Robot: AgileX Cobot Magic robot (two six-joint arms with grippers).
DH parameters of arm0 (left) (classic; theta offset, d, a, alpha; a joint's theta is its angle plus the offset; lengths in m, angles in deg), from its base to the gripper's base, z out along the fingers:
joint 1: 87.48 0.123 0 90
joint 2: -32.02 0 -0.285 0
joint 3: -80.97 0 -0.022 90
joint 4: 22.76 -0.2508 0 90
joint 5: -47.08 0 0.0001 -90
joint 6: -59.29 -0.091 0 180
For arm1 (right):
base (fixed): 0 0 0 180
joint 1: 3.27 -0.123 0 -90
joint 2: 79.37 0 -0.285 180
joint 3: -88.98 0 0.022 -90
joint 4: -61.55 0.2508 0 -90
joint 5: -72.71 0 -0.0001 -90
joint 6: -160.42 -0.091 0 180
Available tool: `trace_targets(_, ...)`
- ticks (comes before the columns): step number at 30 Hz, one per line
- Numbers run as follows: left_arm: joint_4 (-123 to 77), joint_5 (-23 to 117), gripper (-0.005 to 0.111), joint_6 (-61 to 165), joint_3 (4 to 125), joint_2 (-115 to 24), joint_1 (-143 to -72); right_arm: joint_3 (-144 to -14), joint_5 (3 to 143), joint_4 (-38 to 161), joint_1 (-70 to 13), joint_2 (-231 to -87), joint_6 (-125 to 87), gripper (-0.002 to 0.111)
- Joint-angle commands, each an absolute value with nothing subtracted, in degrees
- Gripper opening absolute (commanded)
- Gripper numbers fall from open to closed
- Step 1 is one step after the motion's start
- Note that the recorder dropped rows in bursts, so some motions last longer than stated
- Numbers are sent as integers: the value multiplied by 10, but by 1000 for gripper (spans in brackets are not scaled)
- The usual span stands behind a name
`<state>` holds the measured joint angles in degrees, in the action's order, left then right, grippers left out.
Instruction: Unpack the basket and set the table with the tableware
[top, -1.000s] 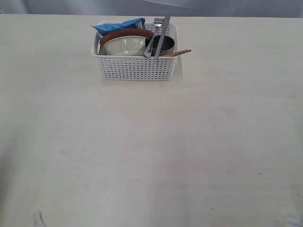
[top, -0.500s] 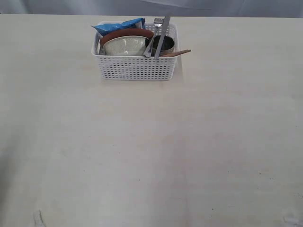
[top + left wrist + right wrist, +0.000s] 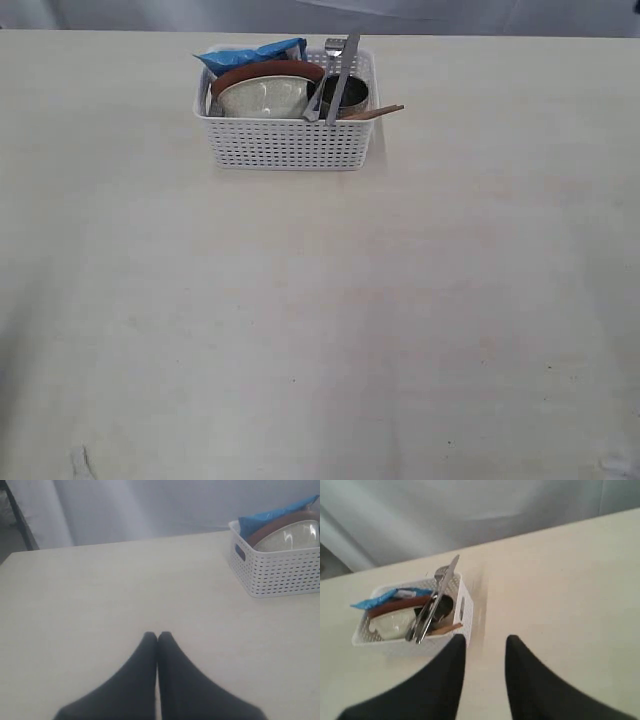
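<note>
The basket [image 3: 285, 140] was white plastic, rectangular, its walls a lattice of small slots with a handle slot in the end wall. It stood on the table [image 3: 320, 330] near the far edge, a little left of the middle in the exterior view, with its long axis running left to right across that view.

Inside, on the left, a pale speckled bowl [image 3: 262, 97] lay tilted against a brown-red plate [image 3: 265, 70], and a crinkled blue packet [image 3: 250, 53] rose behind them. On the right sat a dark steel cup [image 3: 350, 93]. A flat steel knife [image 3: 343, 75] and a fork [image 3: 333, 47] leaned against it, nearly upright, their upper ends above the rim. A brown stick [image 3: 378, 111] lay almost level, one end poking out over the right wall.

The table was smooth, pale cream and faintly marked. It was bare and wide from the basket's near wall to the near edge, and on both sides too.

My left gripper [image 3: 158, 636] hung over bare table well apart from the basket, its dark tapered fingers pressed together on nothing. My right gripper [image 3: 485, 641] was moving high above the table, well to the right of the basket, its jaws apart and empty.
</note>
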<state>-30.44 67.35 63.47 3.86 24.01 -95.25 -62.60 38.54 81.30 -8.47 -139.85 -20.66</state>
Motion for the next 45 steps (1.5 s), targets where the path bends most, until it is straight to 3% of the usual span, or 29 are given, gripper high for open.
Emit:
trace_targets(1, -304, 667, 0, 634, 38, 242, -954, -673, 328, 897, -87, -1485, -115, 48)
trace_targets(6, -304, 667, 0, 634, 38, 242, -954, -674, 318, 1005, -103, -1554, -53, 49)
trace_targets(16, -304, 667, 0, 637, 38, 242, -954, -749, 410, 1054, -256, -1714, -11, 49)
trace_targets(28, -304, 667, 0, 637, 38, 242, -954, -966, 300, 974, -257, -1939, -140, 49)
trace_targets(45, -304, 667, 0, 636, 38, 242, -954, -1089, 322, 897, -257, -2079, -191, 49)
